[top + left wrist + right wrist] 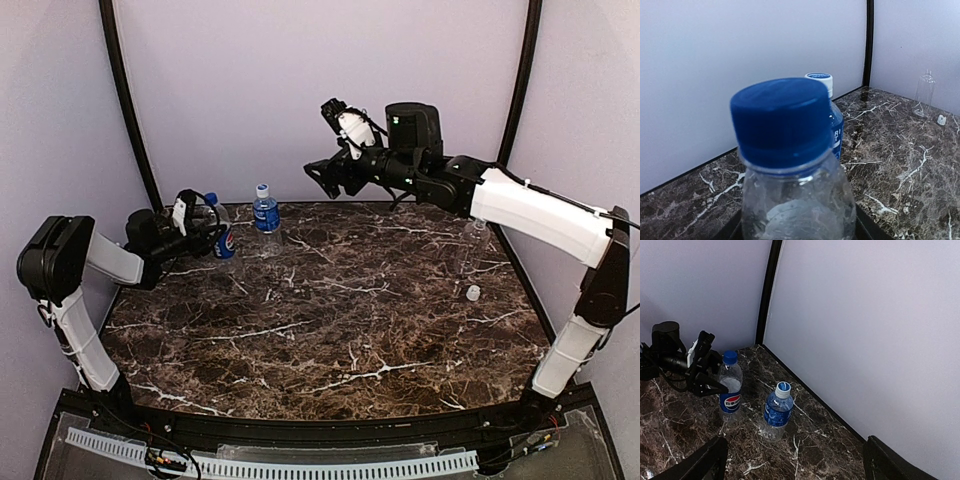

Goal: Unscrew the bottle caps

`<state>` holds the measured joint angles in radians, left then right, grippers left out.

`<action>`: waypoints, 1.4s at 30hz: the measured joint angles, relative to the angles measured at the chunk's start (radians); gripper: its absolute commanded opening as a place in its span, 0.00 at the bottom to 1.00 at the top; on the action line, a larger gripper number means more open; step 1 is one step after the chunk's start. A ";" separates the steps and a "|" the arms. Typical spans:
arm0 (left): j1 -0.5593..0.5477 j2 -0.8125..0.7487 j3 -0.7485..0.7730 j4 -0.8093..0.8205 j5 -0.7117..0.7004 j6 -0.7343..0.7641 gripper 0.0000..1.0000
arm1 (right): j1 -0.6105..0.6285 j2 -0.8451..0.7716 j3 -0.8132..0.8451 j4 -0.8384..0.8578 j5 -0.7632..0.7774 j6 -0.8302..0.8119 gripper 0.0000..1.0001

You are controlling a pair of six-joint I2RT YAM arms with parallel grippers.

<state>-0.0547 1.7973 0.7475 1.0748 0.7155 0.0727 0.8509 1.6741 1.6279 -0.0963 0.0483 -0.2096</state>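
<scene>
The Pepsi bottle [223,238] stands at the back left with its dark blue cap [210,198] on. My left gripper [212,238] is closing on its body below the shoulder. In the left wrist view the dark blue cap [781,120] fills the centre. The water bottle [266,213] with its pale cap [262,188] stands just right of it, untouched. My right gripper [322,180] hangs open and empty, high above the back of the table. Its view shows both bottles [730,390] [776,411] below. The unlabelled bottle [477,238] stands at the right, uncapped. The white cap [473,293] lies near it.
The marble tabletop [330,320] is bounded by pale walls on three sides, with black posts [128,110] in the back corners. Both bottles at the back left stand close to the rear wall.
</scene>
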 measured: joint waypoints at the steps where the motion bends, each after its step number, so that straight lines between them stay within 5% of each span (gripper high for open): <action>1: -0.001 0.000 0.000 -0.008 0.004 0.002 0.53 | 0.000 0.000 0.000 -0.002 0.002 -0.001 0.93; 10: -0.003 -0.068 0.006 -0.152 -0.008 0.037 0.40 | 0.000 -0.005 -0.002 -0.012 0.013 -0.002 0.94; 24: -0.028 -0.401 0.560 -1.476 -0.086 0.454 0.41 | 0.000 -0.070 0.027 -0.108 -0.054 0.072 0.93; 30: -0.233 -0.529 0.737 -1.941 -0.187 0.610 0.41 | 0.001 -0.072 0.055 -0.179 -0.217 0.100 0.82; 36: -0.449 -0.588 0.805 -2.062 -0.282 0.633 0.38 | 0.046 -0.072 0.048 -0.157 -0.354 0.122 0.82; 42: -0.526 -0.511 0.817 -2.051 -0.286 0.587 0.38 | 0.109 -0.077 -0.010 -0.029 -0.496 0.164 0.81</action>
<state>-0.5804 1.2861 1.5646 -0.9760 0.4290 0.6601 0.9600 1.5970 1.6180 -0.1249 -0.4480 -0.0456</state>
